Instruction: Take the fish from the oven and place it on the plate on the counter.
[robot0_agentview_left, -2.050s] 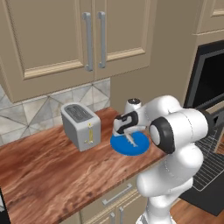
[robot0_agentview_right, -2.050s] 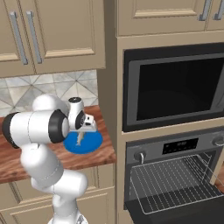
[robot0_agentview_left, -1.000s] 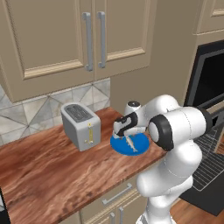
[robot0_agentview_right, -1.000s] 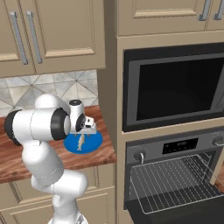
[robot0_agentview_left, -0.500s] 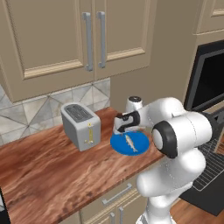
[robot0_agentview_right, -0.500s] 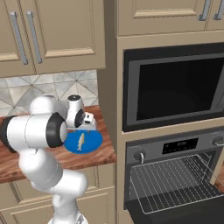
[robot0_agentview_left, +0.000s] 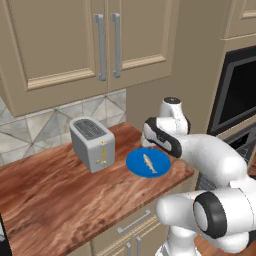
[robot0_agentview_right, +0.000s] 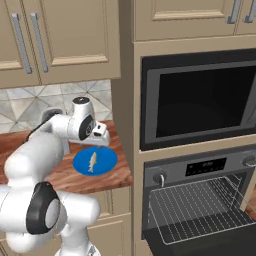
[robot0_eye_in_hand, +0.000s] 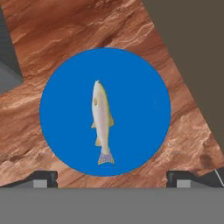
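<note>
Kitchen counter (robot0_agentview_left: 45, 200), right end beside oven (robot0_agentview_right: 200, 200).
Fish (robot0_eye_in_hand: 101, 122) lying flat at centre of blue plate (robot0_eye_in_hand: 140, 74); gripper (robot0_eye_in_hand: 111, 177) above, jaws apart, holding nothing; toaster (robot0_agentview_left: 92, 144) toward worktop's back edge.

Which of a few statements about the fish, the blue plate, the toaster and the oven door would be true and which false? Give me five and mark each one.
1. The slim silvery-beige fish lies on the flat round blue plate. True.
2. The gripper's fingers are clamped on the fish. False: they stand wide apart above the plate, and the fish lies free between them.
3. The built-in black and steel oven has its door closed. False: the door is down and the wire rack is exposed.
4. The silver toaster stands on the reddish-brown wood counter, beside the plate and apart from it. True.
5. The blue plate sits on the oven rack. False: it rests on the counter.
</note>
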